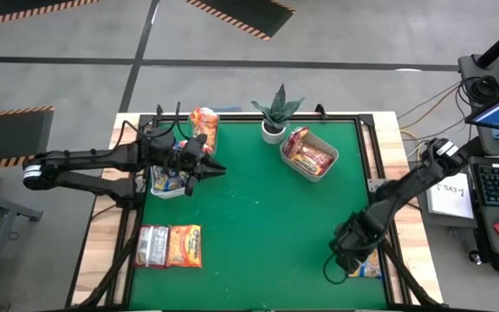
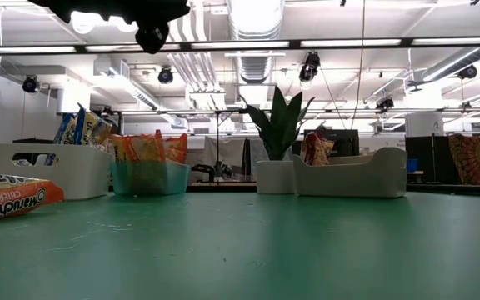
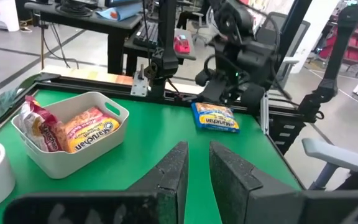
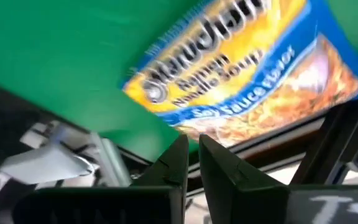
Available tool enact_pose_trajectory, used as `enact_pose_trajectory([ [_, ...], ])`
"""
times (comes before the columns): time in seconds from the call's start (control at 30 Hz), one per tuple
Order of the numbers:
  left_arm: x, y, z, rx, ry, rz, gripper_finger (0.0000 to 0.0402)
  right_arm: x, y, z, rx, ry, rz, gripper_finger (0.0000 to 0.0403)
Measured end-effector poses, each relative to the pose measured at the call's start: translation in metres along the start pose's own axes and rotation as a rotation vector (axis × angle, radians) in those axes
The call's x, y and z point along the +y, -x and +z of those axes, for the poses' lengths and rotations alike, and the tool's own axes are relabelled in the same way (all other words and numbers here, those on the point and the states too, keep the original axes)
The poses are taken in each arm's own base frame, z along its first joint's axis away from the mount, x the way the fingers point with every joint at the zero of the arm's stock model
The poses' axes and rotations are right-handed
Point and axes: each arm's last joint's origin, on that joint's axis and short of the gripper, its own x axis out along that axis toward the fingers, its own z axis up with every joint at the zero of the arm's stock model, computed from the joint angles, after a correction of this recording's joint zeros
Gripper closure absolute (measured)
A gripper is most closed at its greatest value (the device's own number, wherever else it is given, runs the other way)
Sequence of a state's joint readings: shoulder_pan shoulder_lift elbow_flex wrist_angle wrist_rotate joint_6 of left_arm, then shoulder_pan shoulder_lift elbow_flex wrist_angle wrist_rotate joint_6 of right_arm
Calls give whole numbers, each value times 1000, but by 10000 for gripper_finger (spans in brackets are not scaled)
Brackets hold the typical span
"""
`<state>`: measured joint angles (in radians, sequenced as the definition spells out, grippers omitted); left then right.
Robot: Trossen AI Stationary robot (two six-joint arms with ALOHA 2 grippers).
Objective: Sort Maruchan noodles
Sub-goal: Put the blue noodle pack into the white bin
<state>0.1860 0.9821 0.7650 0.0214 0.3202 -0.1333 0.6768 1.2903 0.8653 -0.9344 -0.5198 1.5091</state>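
My green table [image 1: 258, 217] is mid-sort. Each bin along its plant-side edge takes one flavour, which is why like colours sit together. The left gripper [image 1: 210, 166] hovers over the table near the left-edge white bin [image 1: 157, 192] of yellow-and-blue packets. Its fingers are drawn close with nothing between them, apparently waiting. The right gripper [image 4: 192, 142] reaches down at the right edge, near the corner away from the plant. Its fingers are nearly together against the rim of a stray yellow-and-blue Maruchan packet [image 4: 241, 68]. I cannot tell whether they have caught the film. That packet is tilted and glossy, blue banner over yellow noodle art. It is over the green beside the edge frame, so I judge an edge pinch the only way in. A silvery packet [image 1: 152, 245] and an orange packet [image 1: 184, 245] lie side by side near the left corner on that same side, unsorted.
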Motion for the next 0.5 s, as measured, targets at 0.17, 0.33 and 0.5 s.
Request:
enact_pose_trajectory([
  [0.17, 0, 0, -1, 1, 0, -2, 355, 0, -25, -2, 50, -2, -87, 375],
  [0.33, 0, 0, -2, 4, 0, -2, 355, 4, -36, 8, 15, 51, -132, 375],
  [0.5, 0, 0, -2, 3, -1, 8, 355, 11, -33, 32, -231, 140, -103, 375],
])
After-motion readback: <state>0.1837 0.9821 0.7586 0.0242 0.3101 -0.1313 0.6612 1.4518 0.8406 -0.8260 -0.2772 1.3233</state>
